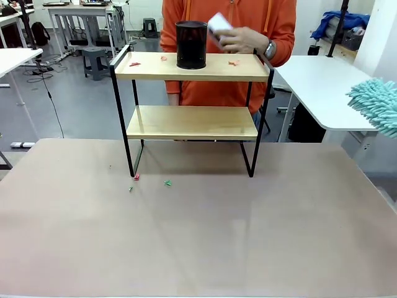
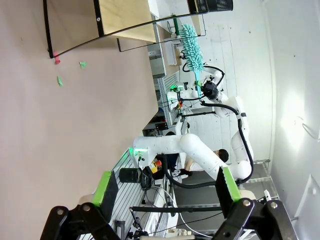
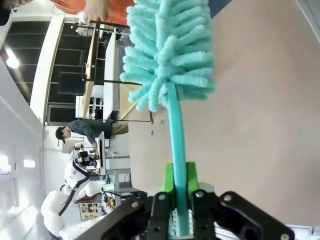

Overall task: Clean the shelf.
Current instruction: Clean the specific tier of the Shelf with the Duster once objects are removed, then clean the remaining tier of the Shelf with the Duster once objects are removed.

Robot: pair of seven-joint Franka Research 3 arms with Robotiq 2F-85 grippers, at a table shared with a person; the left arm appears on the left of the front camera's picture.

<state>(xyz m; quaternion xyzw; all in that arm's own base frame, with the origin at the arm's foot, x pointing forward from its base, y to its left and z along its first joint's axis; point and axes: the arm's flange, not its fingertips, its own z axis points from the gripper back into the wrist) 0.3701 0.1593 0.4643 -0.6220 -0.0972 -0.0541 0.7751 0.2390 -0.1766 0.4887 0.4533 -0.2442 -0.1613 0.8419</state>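
Tabletop (image 1: 198,248), beige: one, bearing the shelf (image 1: 192,122) at its far middle, standing on its legs in front of a person in orange. Shelf: one, two boards. Cleaning judged hardly begun, as the top board carries litter and a cup, and the duster is well apart from it at the right edge. Duster (image 1: 375,102), teal, fluffy: one, handle clamped tight in the right gripper (image 3: 180,202), head clear of the table. Left gripper (image 2: 166,187): one, fingers spread wide, holding nothing. Black mesh cup (image 1: 191,45): one, upright on the top board. The person's hand (image 1: 242,40) just beside it carries a blurred white item. Reddish scraps (image 1: 134,64): three, on the top board. Table scraps (image 1: 167,182): three, near the shelf's left front leg, one red, two green. Lower board looks bare. Left to do: shift the cup and sweep off the scraps.
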